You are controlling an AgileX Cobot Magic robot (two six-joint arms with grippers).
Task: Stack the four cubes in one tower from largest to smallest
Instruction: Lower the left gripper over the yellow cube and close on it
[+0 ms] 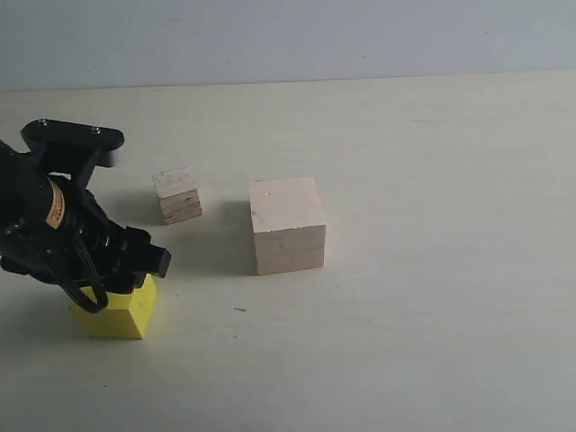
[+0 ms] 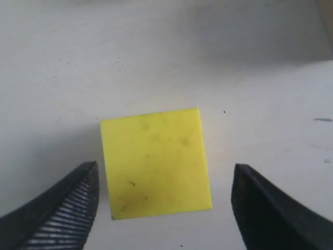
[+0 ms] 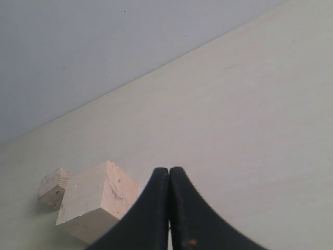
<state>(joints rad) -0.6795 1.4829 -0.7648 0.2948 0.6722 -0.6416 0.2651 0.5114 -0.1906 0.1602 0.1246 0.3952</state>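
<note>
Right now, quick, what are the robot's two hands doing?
Left gripper: open, lined up on the yellow cube, not holding it.
Right gripper: shut, holding nothing.

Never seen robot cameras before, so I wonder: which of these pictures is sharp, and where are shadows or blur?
Exterior view: even, soft light; faint shadows lie left of the pale cube and the smaller wooden cube. Left wrist view: the yellow cube is fairly sharp, the open left fingers softer at the edge. Right wrist view: the shut right fingers are near-black, without detail.
</note>
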